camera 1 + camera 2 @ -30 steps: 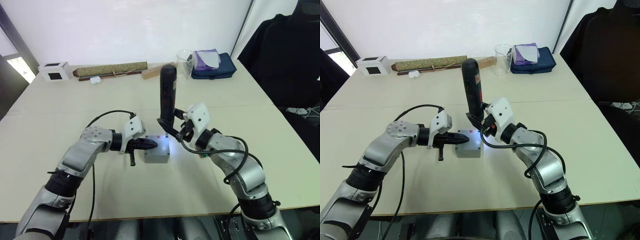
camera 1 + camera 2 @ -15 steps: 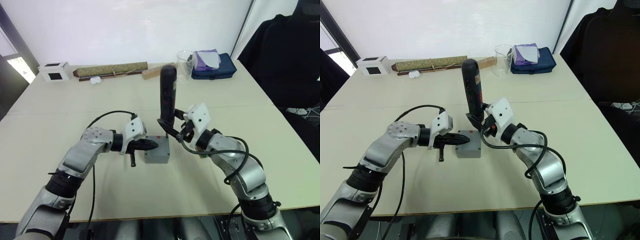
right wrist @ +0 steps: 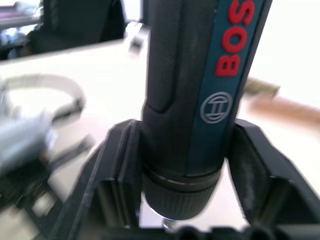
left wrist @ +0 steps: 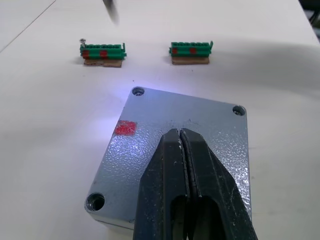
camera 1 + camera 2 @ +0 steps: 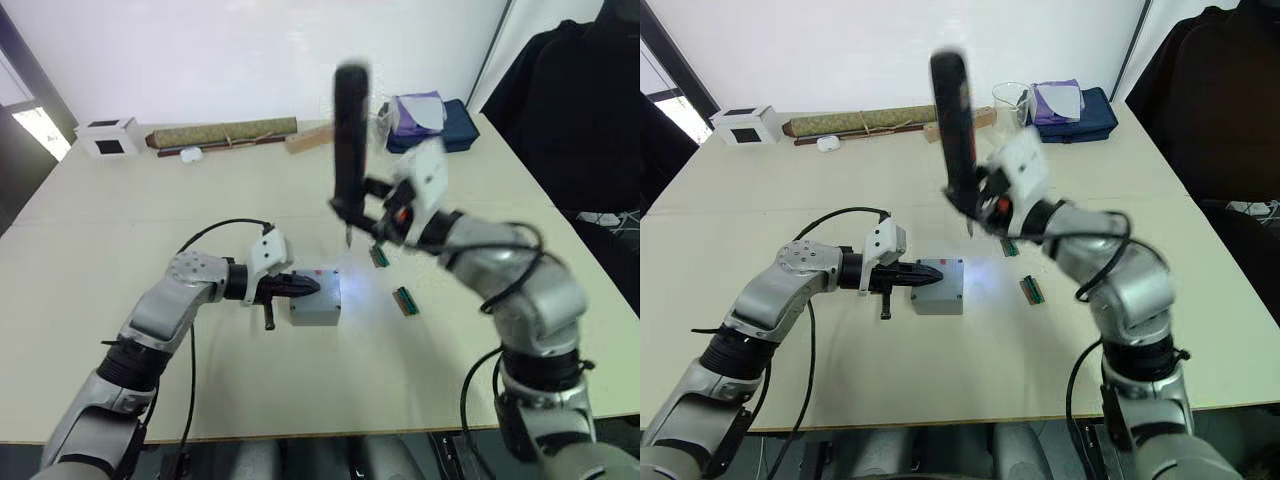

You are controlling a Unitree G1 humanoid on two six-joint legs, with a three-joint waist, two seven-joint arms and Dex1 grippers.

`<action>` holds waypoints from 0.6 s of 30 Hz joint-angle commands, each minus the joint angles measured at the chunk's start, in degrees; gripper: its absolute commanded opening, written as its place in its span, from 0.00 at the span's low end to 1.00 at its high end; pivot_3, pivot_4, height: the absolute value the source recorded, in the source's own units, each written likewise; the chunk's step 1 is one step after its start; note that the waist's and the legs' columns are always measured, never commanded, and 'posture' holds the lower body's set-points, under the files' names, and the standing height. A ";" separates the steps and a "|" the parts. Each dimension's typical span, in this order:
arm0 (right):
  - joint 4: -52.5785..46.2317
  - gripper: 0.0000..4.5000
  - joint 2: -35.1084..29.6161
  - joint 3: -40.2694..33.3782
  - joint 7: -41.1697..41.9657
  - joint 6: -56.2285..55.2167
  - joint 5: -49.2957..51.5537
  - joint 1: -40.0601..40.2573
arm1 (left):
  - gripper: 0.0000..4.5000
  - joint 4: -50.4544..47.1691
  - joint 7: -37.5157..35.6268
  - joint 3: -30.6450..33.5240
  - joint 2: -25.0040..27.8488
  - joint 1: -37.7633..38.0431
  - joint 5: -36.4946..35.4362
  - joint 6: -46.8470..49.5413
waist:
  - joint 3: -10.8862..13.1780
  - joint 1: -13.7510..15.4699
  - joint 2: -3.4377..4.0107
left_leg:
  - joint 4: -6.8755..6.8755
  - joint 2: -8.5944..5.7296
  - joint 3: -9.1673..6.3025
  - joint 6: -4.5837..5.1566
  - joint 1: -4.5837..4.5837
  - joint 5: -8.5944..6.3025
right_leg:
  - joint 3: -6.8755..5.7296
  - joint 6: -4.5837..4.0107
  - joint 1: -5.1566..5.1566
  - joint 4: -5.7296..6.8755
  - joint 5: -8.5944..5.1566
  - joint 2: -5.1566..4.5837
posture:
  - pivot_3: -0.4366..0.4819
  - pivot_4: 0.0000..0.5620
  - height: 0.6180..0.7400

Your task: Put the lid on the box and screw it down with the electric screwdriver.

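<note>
**Op A:** What am I holding, biggest first?

**Op B:** The electric screwdriver (image 5: 350,140). I have it upright in the right gripper (image 3: 172,150), both fingers clamped on the lower barrel just above the collar, bit pointing down. It hangs above the table (image 5: 120,220), up at about one o'clock from the box (image 5: 316,297) and clear of it. I judge it top-heavy: most of the body stands above my grip, so it will want to tip. The casing is rigid and looks ribbed, so it should not slip, but I would not take it any higher.

**Op A:** And the box?

**Op B:** Near the table's middle, with the lid (image 4: 175,150) seated flush on top (the red mark sits near one edge). Hard shell, probably light, so it could skate under the bit's push. My left gripper (image 4: 181,145) rests its fingers pressed together on the lid, coming in from nine o'clock, pinning it rather than pinching it. I judge that the right way to steady it: press flat from above, away from the corner holes.

**Op A:** Small stuff?

**Op B:** Two green terminal strips (image 4: 102,51) lie at about three o'clock of the box, apart from it. One corner hole (image 4: 95,201) looks open; I cannot tell which others hold screws.
</note>
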 commanded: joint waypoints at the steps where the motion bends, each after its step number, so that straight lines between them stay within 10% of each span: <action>1: 3.94 0.47 -1.89 -18.84 -6.17 15.15 10.74 -11.91 | 0.00 0.49 3.92 7.24 -1.64 -1.92 -4.44 2.47 | 0.37 -0.04 -0.02 | 0.00 0.01 -0.01 0.00 -0.03 0.00 | -0.01 0.01 -0.03 0.01 0.00 0.01 | 0.48 0.27 1.00; 5: 14.08 0.47 -13.32 -24.72 -5.68 34.51 12.22 -14.06 | 0.00 -4.66 5.01 9.54 -0.79 -2.78 -6.61 3.45 | 0.44 1.11 -0.11 | -0.01 0.01 -0.06 0.00 -0.11 0.00 | -0.08 -0.01 -0.08 0.02 0.00 -0.04 | 0.48 0.27 1.00; 10: 21.22 0.47 -32.73 -15.41 -0.43 35.41 16.96 -0.90 | 0.00 -12.08 -4.98 8.47 5.42 -4.57 -15.90 11.41 | 0.60 1.25 0.25 | -0.11 -0.10 0.18 0.02 -0.66 -0.01 | 0.05 -0.02 -0.57 -0.22 0.00 -0.15 | 0.48 0.27 1.00; 18: 31.66 0.47 -41.10 -6.24 3.20 35.41 21.37 7.52 | 0.00 -17.51 -11.20 -0.48 10.53 -3.94 -10.81 5.65 | 0.70 -0.23 0.34 | 0.01 -0.01 0.24 0.21 -0.93 -0.10 | 0.16 0.12 -1.01 -0.06 0.08 0.10 | 0.48 0.27 1.00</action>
